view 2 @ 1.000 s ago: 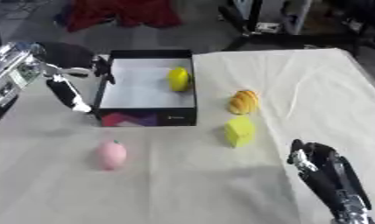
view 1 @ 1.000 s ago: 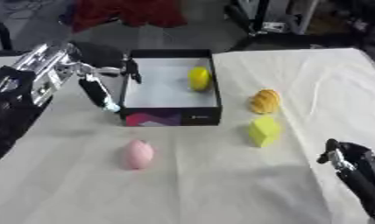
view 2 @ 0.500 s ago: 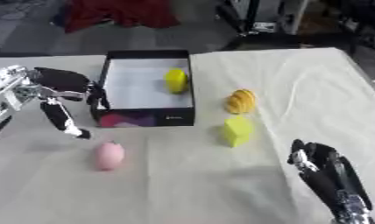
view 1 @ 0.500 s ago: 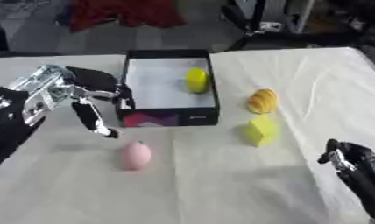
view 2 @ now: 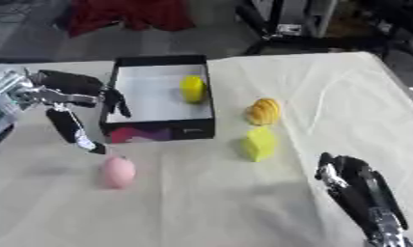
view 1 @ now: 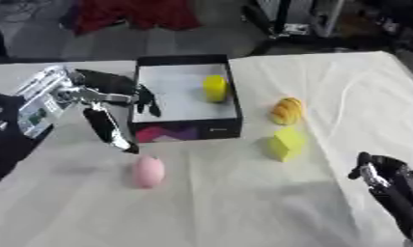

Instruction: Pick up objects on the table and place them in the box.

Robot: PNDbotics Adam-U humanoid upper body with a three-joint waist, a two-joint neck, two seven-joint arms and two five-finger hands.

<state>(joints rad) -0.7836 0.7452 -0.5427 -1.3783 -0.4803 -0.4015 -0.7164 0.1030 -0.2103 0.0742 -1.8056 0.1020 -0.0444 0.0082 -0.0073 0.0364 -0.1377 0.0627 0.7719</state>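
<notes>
In the left eye view, your left hand (view 1: pixel 104 103) hangs just left of the box (view 1: pixel 186 128), above the white cloth-covered table (view 1: pixel 243 202); its fingers are spread and only slightly bent, the thumb pointing down toward the table, and they hold nothing. The box is black-walled with a white floor, and a yellow block (view 1: pixel 214 88) already stands inside it against the right wall. Below the box's front left corner, just under the tip of your left thumb but apart from it, lies a pink egg-shaped object (view 1: pixel 147 171). To the right of the box sits an orange ridged object (view 1: pixel 285 110), and in front of that, near the box's front right corner, a yellow-green cube (view 1: pixel 286 143). Your right hand (view 1: pixel 385 181) shows well to the right of the box and nearer to you, near the lower right corner, fingers loosely bent upward and empty. In the right eye view the layout is the same: the left hand (view 2: pixel 66 99) is beside the box's left wall (view 2: pixel 111 103), with the pink object (view 2: pixel 117 171) below it on the cloth, and the right hand (view 2: pixel 355 185) rests idle at the lower right, relaxed and holding nothing.
</notes>
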